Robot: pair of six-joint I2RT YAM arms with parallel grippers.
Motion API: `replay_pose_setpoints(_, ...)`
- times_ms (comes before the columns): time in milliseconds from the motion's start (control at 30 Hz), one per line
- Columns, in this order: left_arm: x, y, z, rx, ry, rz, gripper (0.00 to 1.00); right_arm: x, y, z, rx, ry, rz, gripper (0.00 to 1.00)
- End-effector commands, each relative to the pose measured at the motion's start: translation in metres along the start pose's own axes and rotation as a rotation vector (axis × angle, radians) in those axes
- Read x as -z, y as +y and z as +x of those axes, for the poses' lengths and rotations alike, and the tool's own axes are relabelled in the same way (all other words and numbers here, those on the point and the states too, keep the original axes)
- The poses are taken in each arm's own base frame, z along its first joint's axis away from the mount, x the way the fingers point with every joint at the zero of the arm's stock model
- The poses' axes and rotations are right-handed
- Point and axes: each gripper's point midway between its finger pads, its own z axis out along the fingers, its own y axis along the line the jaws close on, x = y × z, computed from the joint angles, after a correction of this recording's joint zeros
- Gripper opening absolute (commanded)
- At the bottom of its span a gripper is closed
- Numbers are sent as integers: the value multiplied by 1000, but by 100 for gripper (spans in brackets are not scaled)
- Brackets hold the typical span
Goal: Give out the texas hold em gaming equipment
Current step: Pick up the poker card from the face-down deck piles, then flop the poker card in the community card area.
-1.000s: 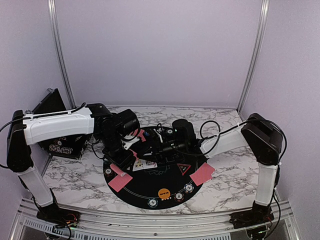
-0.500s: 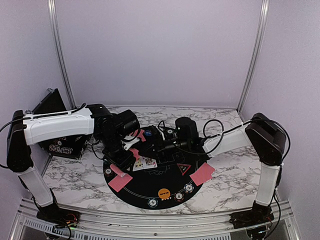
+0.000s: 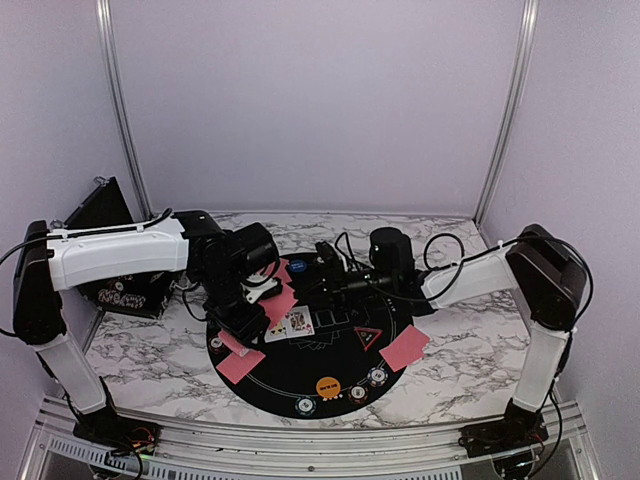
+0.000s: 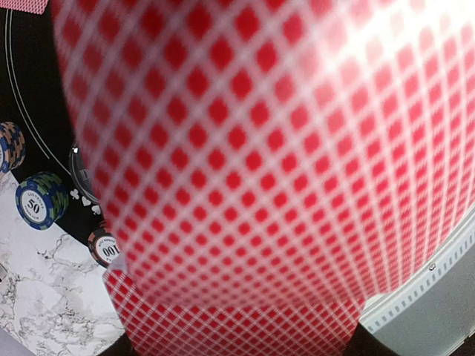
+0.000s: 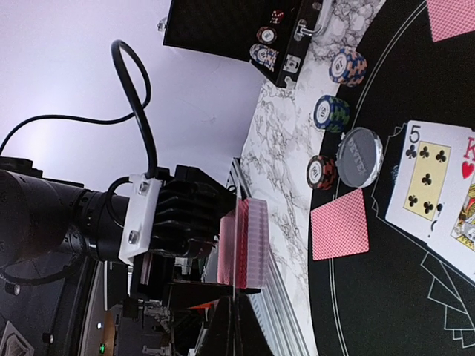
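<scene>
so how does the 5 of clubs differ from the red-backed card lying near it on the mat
The 5 of clubs lies face up, pips showing; the red-backed card lies face down. The 5 of clubs touches a king of hearts; the red-backed card lies apart from other cards. Both lie flat on the black mat.

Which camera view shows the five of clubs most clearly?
The right wrist view: the five of clubs lies face up on the black mat, number and pips readable. The top external view shows only a tiny pale card. In the left wrist view the red-backed cards hide it.
</scene>
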Motion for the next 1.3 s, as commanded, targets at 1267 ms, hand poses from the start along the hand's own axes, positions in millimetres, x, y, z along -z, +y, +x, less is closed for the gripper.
replay_pose_setpoints(1267,11,9,11,12,-35,-2,58,66,-58,-87,1280,-116,933,0)
